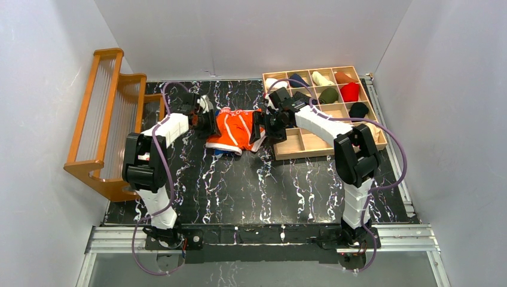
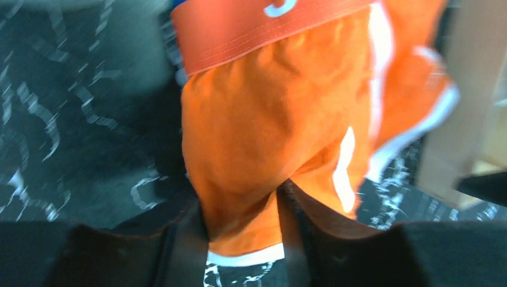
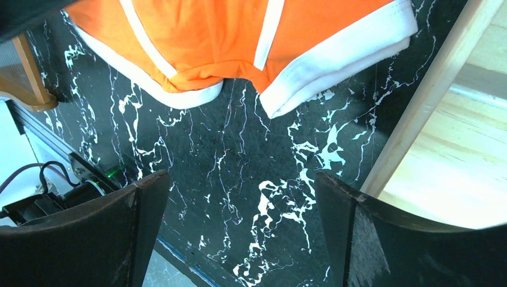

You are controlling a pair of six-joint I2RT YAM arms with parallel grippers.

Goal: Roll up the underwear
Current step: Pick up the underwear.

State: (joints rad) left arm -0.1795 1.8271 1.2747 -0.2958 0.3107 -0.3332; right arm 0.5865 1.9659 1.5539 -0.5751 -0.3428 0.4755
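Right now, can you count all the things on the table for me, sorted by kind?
Light wooden divided tray: 1
Rolled fabric bundles showing in it: 7 (white, navy, cream, rust, olive, red, black)
Fabric underwear lying out: 2 (bright orange pair, royal blue pair peeking out)
Orange-brown wooden slatted rack: 1
Total: 11; the right arm hides some compartments.

I watch the whole table from high above its near edge, while my left wrist camera looks closely across the orange underwear toward the wooden tray and my right wrist camera faces down near its hem, all three sharing that garment.
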